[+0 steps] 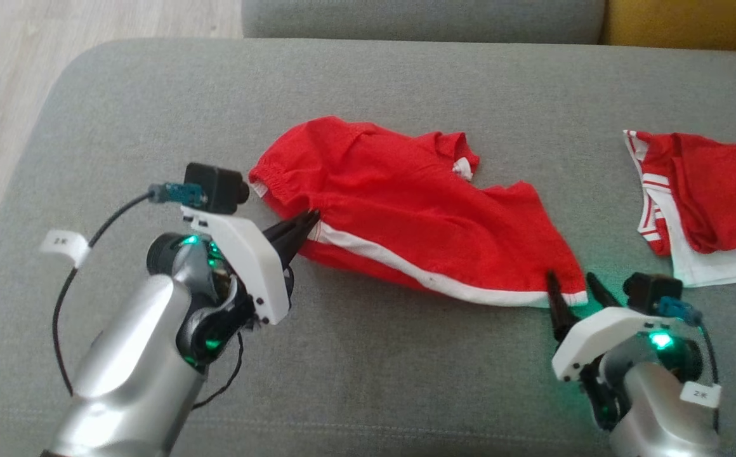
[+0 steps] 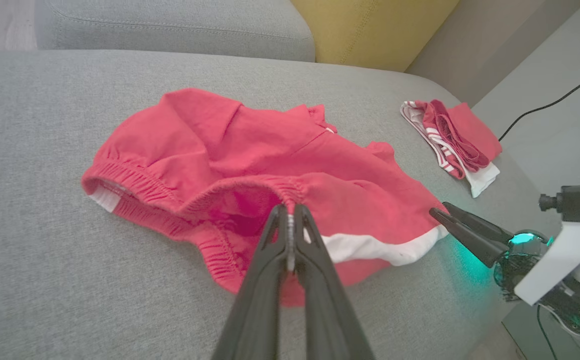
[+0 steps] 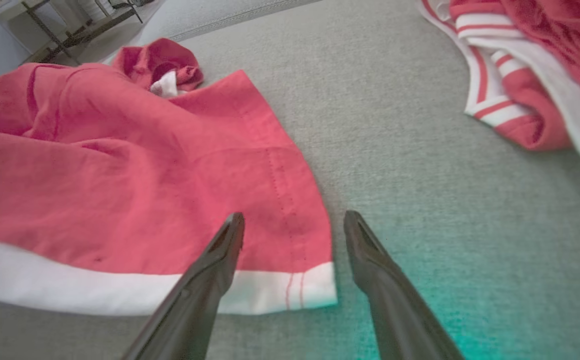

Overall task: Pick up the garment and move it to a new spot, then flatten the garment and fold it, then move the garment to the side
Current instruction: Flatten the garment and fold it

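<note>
The garment (image 1: 406,209) is a pair of red shorts with a white side stripe, lying crumpled across the middle of the grey sofa seat (image 1: 368,393). My left gripper (image 1: 313,219) is shut on the elastic waistband at the shorts' left end; in the left wrist view its fingertips pinch the gathered waistband (image 2: 290,197). At the lower right corner of the shorts (image 3: 120,165), my right gripper (image 1: 572,282) is open, one finger over the white hem (image 3: 280,292) and the other over bare cushion. The same gripper (image 2: 442,210) shows at the right of the left wrist view.
A second red and white garment (image 1: 704,197) lies bunched at the seat's right edge. A grey back cushion (image 1: 419,19) and a yellow cushion (image 1: 691,22) stand behind. Wooden floor (image 1: 6,95) lies off the seat's left end.
</note>
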{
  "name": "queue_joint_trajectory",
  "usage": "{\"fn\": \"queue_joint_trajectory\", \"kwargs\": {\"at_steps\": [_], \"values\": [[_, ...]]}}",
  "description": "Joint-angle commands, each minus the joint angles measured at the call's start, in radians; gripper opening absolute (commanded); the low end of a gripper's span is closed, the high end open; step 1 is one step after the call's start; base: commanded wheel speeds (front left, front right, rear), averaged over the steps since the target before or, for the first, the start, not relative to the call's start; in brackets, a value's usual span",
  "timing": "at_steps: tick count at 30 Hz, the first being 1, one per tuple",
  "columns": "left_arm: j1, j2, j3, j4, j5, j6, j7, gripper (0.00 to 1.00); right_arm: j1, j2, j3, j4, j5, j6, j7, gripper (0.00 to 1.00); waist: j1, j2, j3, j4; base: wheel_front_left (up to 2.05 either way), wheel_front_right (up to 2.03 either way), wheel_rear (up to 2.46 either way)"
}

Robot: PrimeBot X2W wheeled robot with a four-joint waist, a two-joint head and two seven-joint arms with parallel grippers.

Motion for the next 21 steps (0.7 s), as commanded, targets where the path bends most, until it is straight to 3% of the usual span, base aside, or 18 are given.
{"fn": "queue_joint_trajectory", "kwargs": {"at_steps": [1,6,18,20,21], "values": [[-0.03,0.036,0.034,-0.038,0.016,0.005,-0.018,0.0,0.006,0.0,0.046,-0.041,0.026,-0.001,0.007,1.0,0.0,0.0,-0.008,-0.009,0.0,0.0,0.0],[-0.008,0.037,0.03,-0.028,0.02,0.012,-0.036,0.0,0.05,0.0,0.106,-0.075,0.063,-0.001,0.05,1.0,0.0,0.0,-0.027,-0.035,0.0,0.0,0.0],[0.001,0.041,0.019,-0.029,0.021,0.017,-0.042,0.0,0.066,0.0,0.11,-0.113,0.058,-0.001,0.096,1.0,0.0,0.0,-0.029,-0.044,0.0,0.0,0.0],[0.0,0.044,0.019,-0.03,0.021,0.018,-0.043,0.0,0.064,0.0,0.113,-0.12,0.06,-0.001,0.095,0.0,0.0,0.0,-0.028,-0.041,0.0,0.0,0.0],[0.001,0.046,0.018,-0.029,0.023,0.019,-0.046,0.0,0.062,0.0,0.114,-0.123,0.055,-0.001,0.093,0.0,0.0,0.0,-0.029,-0.04,0.0,0.0,0.0]]}}
